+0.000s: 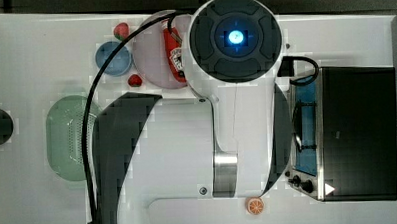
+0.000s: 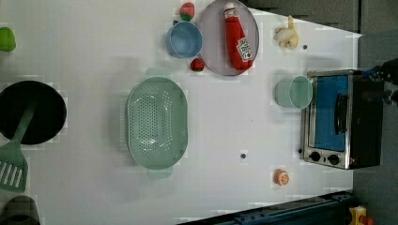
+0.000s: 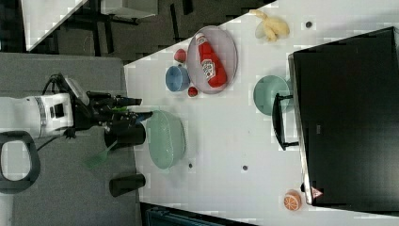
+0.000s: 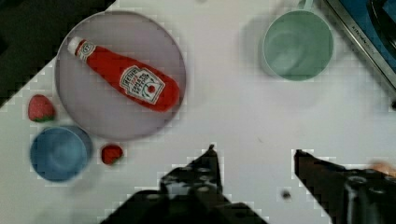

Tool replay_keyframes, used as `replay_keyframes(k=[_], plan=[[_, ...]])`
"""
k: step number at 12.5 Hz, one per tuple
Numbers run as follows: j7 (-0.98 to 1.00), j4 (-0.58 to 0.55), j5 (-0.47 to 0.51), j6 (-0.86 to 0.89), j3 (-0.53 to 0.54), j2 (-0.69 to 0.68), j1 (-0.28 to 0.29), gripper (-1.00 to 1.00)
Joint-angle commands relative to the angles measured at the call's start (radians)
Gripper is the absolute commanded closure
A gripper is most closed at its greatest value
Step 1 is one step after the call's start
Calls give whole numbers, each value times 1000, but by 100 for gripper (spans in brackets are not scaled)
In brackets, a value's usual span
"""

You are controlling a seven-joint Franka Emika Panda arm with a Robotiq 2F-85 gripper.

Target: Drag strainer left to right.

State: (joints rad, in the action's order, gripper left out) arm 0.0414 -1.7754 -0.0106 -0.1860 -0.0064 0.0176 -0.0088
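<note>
The pale mint-green oval plastic strainer (image 2: 157, 123), likely light and stiff, offered rim handles beside the black pan (image 2: 30, 112); fingers (image 4: 208, 163) stood apart, empty.

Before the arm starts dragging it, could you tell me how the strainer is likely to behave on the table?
The strainer looks like thin perforated plastic, so probably light and fairly stiff. Its wide, low oval base should slide on the smooth white table rather than tip. Pushed off-centre, it may swivel.

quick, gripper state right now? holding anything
gripper: open, fingers apart with only bare table between them, holding nothing; the strainer sits untouched.
</note>
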Motion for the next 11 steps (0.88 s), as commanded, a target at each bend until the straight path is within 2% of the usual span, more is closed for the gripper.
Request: replay_keyframes(k=[1,3,7,11], plan=[[-164,-18,-14,189,-29,221,-18,-60],[-164,-18,-5,179,-13,220,-9,-99],[-191,-19,44,178,128,200,41,-100],[-502,-28,44,147,324,146,55,-100]])
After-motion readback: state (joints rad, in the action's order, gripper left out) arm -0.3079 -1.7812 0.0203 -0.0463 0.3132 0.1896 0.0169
